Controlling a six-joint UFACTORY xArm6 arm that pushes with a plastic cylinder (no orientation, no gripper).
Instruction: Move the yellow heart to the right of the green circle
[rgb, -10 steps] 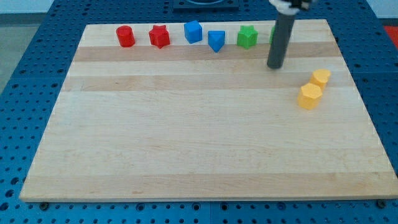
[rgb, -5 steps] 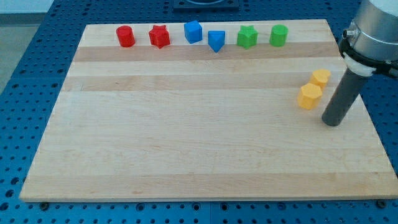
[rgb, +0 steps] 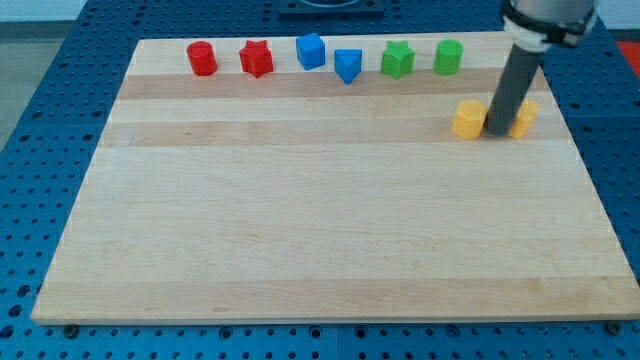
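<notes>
The green circle (rgb: 448, 57) stands near the view's top right of the wooden board (rgb: 300, 230). Below it lie two yellow blocks. One (rgb: 468, 118) is just left of my rod and looks many-sided. The other (rgb: 526, 116) is just right of the rod and partly hidden by it, so I cannot make out its shape or tell which one is the heart. My tip (rgb: 499, 135) rests on the board between the two yellow blocks, close against both.
Along the view's top edge, from left to right, stand a red cylinder (rgb: 202, 58), a red star (rgb: 256, 58), a blue block (rgb: 311, 50), a second blue block (rgb: 347, 66) and a green star (rgb: 397, 59). The board's right edge is close to the right yellow block.
My tip swung from below the green circle to the yellow pair's lower right, then up and left between them. The left yellow block slid up and left; the pair is now split.
</notes>
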